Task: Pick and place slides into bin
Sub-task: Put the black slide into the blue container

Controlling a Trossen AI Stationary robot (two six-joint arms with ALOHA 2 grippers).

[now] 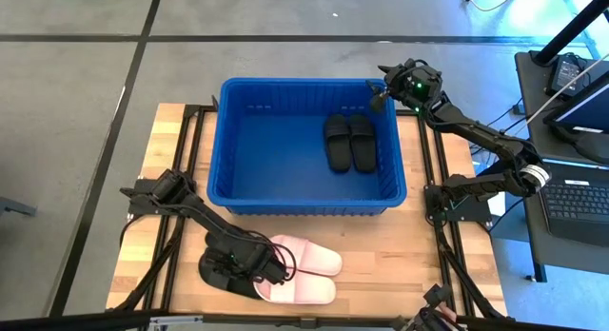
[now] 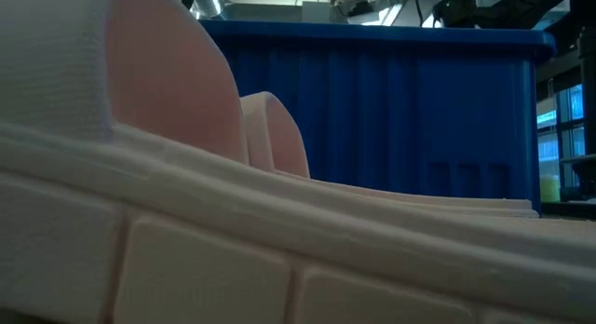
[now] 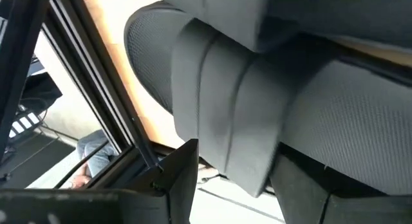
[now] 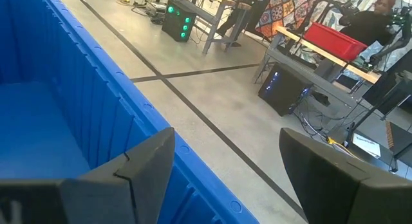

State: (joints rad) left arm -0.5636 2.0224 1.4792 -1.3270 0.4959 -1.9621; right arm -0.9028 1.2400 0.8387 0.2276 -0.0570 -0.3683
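On the surface my left pincer (image 1: 269,270) is open at a black slide (image 1: 221,272); my right pincer (image 1: 381,91) hangs open over the bin (image 1: 226,148).

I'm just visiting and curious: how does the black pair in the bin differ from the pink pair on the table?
The black pair is dark and lies inside the blue bin; the pink pair is pale and sits outside it on the table. The black pair lies alone; the left gripper is down beside the pink pair. Both pairs are wide-strap slides lying side by side.
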